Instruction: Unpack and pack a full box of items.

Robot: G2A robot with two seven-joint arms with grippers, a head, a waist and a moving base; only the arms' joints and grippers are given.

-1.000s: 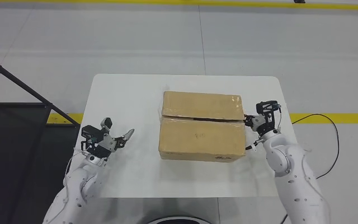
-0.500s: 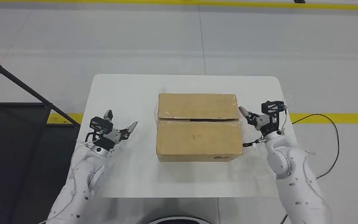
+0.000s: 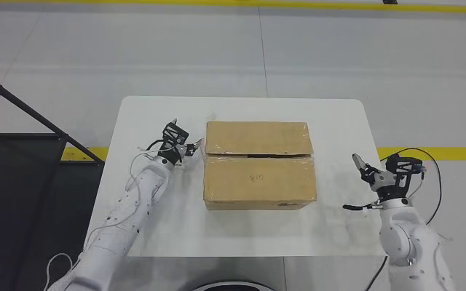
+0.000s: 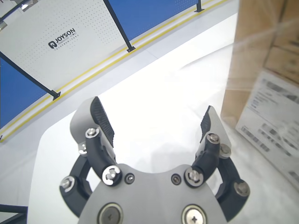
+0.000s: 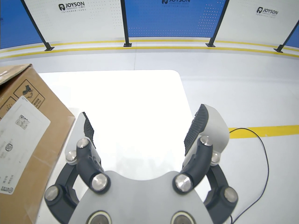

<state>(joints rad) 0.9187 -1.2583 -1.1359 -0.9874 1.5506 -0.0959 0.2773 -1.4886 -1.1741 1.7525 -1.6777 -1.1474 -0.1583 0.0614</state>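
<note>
On the desk, your cardboard box sits mid-way, flaps shut. Your left gripper is just beside the box's left end, jaws apart and empty. Your right gripper hangs well off its right end, jaws spread too.

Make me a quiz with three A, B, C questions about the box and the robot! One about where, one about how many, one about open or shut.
1. Where is the box? A) on the table B) on a chair C) in the air
2. How many boxes are there? A) three B) one C) two
3. How are the right jaws? A) shut on the box B) shut on a cup C) open, empty
Answers: 1 A, it sits mid-table; 2 B, one brown box shows; 3 C, they spread with nothing between.
</note>
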